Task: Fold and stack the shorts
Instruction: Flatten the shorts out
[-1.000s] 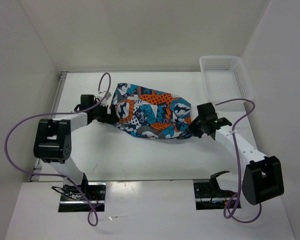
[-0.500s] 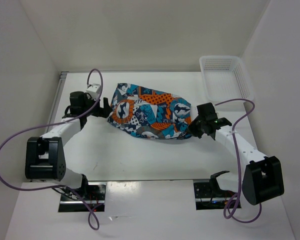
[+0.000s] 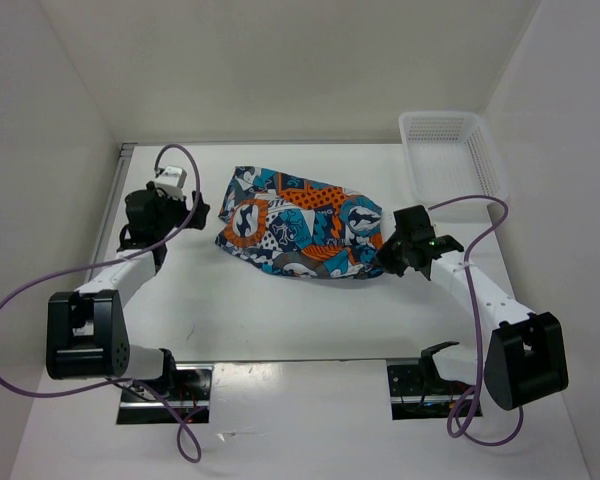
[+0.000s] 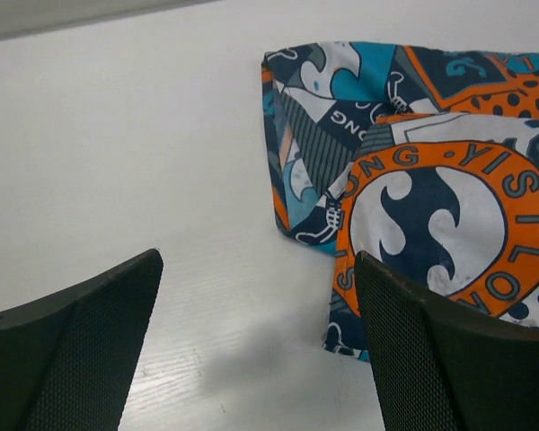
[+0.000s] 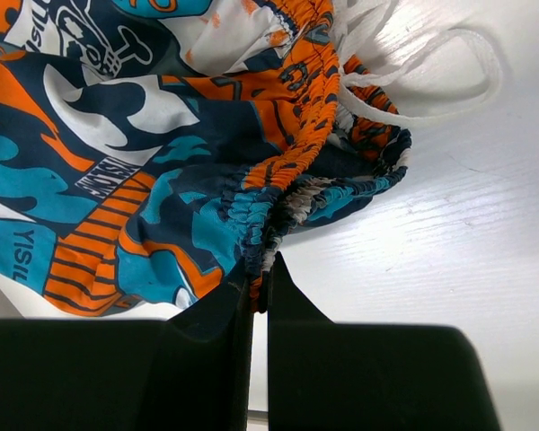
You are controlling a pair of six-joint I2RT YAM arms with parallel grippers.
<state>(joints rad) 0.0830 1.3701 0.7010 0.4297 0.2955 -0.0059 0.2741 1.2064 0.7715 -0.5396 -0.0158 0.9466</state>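
The shorts (image 3: 300, 225), printed in orange, teal, white and black, lie folded on the white table in the middle of the top view. My left gripper (image 3: 192, 208) is open and empty, just left of the shorts' left edge; in the left wrist view the shorts (image 4: 431, 180) lie ahead, with the right finger over their edge. My right gripper (image 3: 385, 255) is shut on the gathered waistband (image 5: 278, 193) at the shorts' right end. A white drawstring (image 5: 431, 72) trails beside the waistband.
A white plastic mesh basket (image 3: 450, 150) stands at the back right of the table. Purple cables loop from both arms. White walls close in the table on the left, back and right.
My left gripper has drawn back to the left, away from the cloth. The right gripper has not moved and still holds the waistband.
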